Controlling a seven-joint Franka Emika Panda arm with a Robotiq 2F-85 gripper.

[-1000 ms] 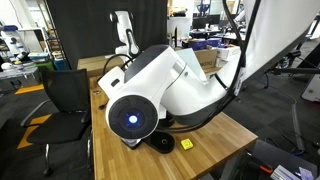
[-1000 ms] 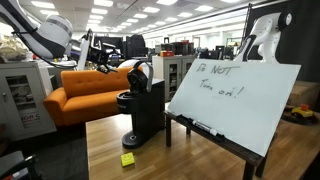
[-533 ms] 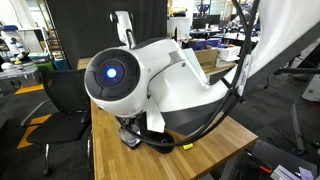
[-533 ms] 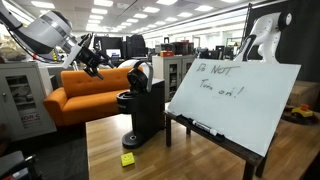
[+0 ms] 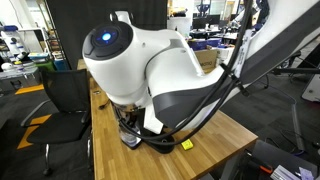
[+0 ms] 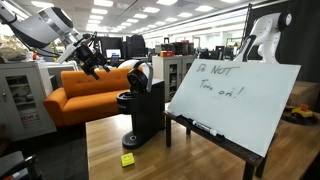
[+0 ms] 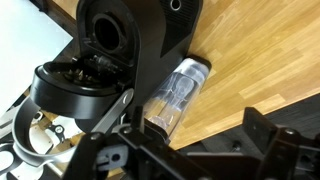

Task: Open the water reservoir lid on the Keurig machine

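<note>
Hovering gripper [image 6: 96, 68], Keurig machine [image 6: 140, 100] below, apart

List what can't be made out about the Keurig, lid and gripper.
- Keurig machine: robot arm covers nearly all in an exterior view.
- Water reservoir lid: too dark and small to pick out in the exterior views.
- Gripper: tiny in an exterior view; fingers blurred, edge-cut in wrist view.

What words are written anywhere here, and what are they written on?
"Do NOT Turn on!": handwritten on the big white board.
Black coffee machine: no label can be read.
Small yellow note: too small to tell if it has writing.
</note>
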